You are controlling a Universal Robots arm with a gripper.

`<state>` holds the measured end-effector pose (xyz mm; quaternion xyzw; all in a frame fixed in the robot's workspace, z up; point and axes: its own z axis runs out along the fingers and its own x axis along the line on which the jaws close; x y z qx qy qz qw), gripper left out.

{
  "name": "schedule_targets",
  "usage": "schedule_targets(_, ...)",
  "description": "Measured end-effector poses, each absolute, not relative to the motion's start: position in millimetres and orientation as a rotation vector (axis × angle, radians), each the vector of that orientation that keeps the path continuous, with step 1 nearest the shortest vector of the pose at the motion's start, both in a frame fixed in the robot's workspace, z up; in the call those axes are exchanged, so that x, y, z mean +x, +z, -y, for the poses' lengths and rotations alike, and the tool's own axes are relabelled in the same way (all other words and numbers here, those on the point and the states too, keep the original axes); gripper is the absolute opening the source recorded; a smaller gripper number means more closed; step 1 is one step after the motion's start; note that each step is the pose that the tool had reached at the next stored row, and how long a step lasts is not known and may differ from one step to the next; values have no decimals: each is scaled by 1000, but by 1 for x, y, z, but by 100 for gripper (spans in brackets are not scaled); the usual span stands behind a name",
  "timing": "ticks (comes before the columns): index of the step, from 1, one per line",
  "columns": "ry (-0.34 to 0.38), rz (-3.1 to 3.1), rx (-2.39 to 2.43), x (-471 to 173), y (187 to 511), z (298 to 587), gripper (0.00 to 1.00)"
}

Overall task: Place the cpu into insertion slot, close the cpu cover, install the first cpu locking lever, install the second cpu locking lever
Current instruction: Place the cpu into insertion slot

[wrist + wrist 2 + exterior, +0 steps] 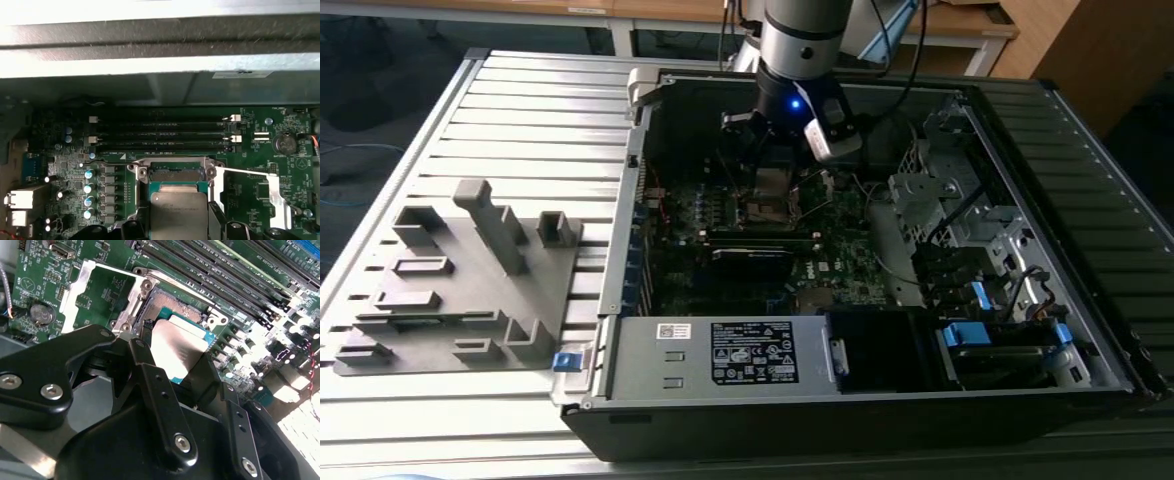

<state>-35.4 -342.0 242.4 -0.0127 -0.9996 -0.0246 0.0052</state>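
Note:
My gripper (774, 172) hangs inside the open computer case, over the motherboard's insertion slot (769, 207). It is shut on the cpu (176, 345), a flat square chip with a dull silver top, held by its edges between two black fingers (146, 342). In the first wrist view the cpu (178, 212) sits just above and partly over the slot (175, 175), whose contacts show beyond its edge. The cpu cover (75, 287), a thin silvery frame, lies flipped open beside the slot (172, 305); the cpu cover (278, 196) also appears in the first wrist view.
Memory slots (160, 132) run close past the socket, with capacitors (89, 187) on the other side. The case's metal wall (160, 60) rises behind. A power supply (720, 352) and drive bays (974, 250) fill the case. A grey fixture (467, 280) lies on the slatted table.

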Motion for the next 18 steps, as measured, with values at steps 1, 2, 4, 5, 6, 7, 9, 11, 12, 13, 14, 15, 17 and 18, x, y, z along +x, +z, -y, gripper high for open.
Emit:
schedule_targets(1,-76,3130,-40,-35,241,342,54)
schedule_targets(2,-74,3130,-40,-35,240,342,54)
schedule_targets(4,-71,3130,-40,-35,239,342,54)
schedule_targets(5,-68,3130,-40,-35,238,342,54)
schedule_targets(6,-68,3130,-40,-35,238,342,54)
schedule_targets(7,-67,3130,-40,-35,238,342,54)
schedule_targets(9,-68,3130,-40,-35,238,342,54)
schedule_targets(11,-68,3130,-40,-35,238,342,54)
schedule_targets(12,-68,3130,-40,-35,238,342,54)
schedule_targets(13,-68,3130,-40,-35,238,342,54)
schedule_targets(14,-68,3130,-40,-35,238,342,54)
schedule_targets(15,-68,3130,-40,-35,238,342,54)
schedule_targets(17,-68,3130,-40,-35,238,342,54)
schedule_targets(18,-68,3130,-40,-35,238,342,54)
